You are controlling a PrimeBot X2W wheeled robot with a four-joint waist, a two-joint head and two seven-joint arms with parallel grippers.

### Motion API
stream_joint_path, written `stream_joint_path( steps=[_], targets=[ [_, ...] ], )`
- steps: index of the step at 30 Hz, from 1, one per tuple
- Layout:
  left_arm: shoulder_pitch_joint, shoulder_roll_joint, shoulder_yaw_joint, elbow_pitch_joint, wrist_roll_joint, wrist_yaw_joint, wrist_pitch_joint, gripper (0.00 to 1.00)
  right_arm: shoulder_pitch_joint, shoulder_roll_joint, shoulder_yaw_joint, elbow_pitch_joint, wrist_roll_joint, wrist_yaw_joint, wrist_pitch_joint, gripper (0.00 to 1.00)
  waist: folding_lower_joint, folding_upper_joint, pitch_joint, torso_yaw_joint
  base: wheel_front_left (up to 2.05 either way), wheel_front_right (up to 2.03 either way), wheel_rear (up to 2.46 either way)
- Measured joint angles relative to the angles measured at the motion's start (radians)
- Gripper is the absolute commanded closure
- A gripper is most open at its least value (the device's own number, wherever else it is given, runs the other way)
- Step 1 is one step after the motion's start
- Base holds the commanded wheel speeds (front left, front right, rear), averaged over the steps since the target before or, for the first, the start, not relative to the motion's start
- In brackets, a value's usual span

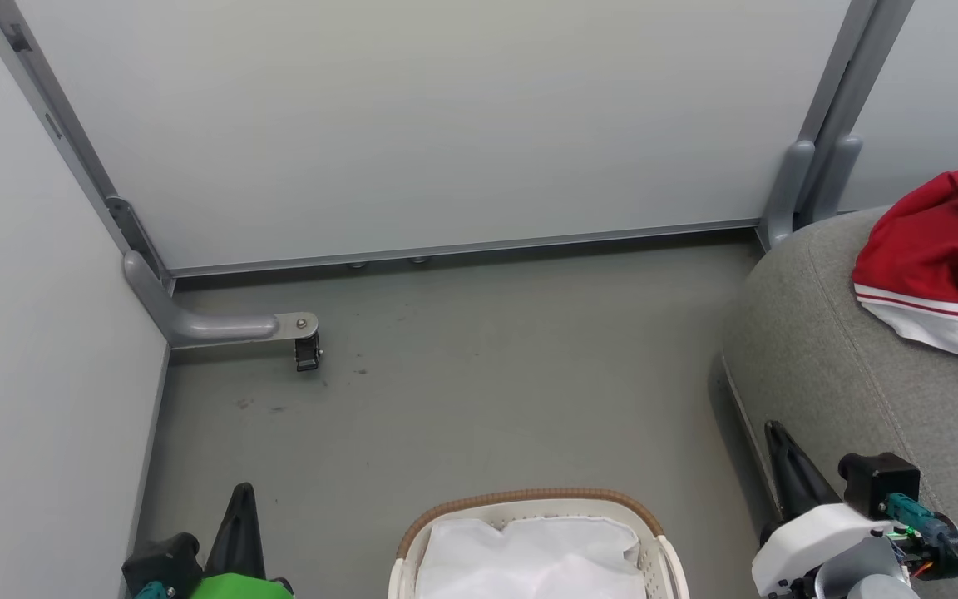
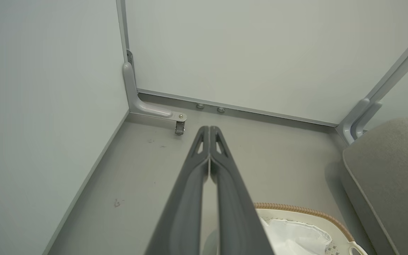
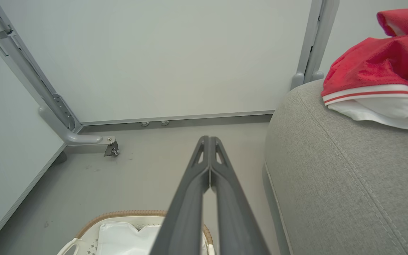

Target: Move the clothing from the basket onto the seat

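Note:
The red clothing (image 1: pixel 940 249) with white panels and striped trim lies bunched on the grey seat (image 1: pixel 845 374) at the right; the right wrist view has the clothing (image 3: pixel 377 67) at its upper right on the seat (image 3: pixel 338 170). The basket (image 1: pixel 446 520) stands at the bottom centre, holding just its white liner (image 1: pixel 529 557). My left gripper (image 1: pixel 244 491) is shut and empty at the lower left, beside the basket (image 2: pixel 310 212). At the lower right my right gripper (image 1: pixel 772 428) is shut and empty too, between the basket (image 3: pixel 119 214) and the seat's edge.
Pale partition walls (image 1: pixel 412 125) close the space at the back and left. A grey metal foot with a small caster (image 1: pixel 308 349) juts onto the grey floor (image 1: pixel 487 374) at the back left. Another grey post (image 1: pixel 807 183) stands behind the seat.

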Motion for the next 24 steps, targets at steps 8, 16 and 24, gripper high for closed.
stream_joint_path(
  steps=[8,16,24],
  targets=[
    [-0.001,0.000,0.024,-0.013,-0.139,-0.007,0.042,1.00,0.000,0.000,-0.012,-0.012,0.157,0.000,0.041,1.00,0.0000,0.0000,0.001,-0.004,0.00,0.00,0.00],
    [-0.003,0.000,0.041,-0.028,-0.263,-0.015,0.076,1.00,0.000,-0.001,-0.017,-0.033,0.302,0.000,0.073,1.00,0.0000,0.0000,0.002,-0.008,0.00,0.00,0.00],
    [-0.010,-0.001,0.060,-0.046,-0.380,-0.020,0.110,1.00,0.000,-0.001,-0.024,-0.050,0.435,0.000,0.107,1.00,0.0000,0.0000,0.004,-0.011,0.00,0.00,0.00]
  ],
)
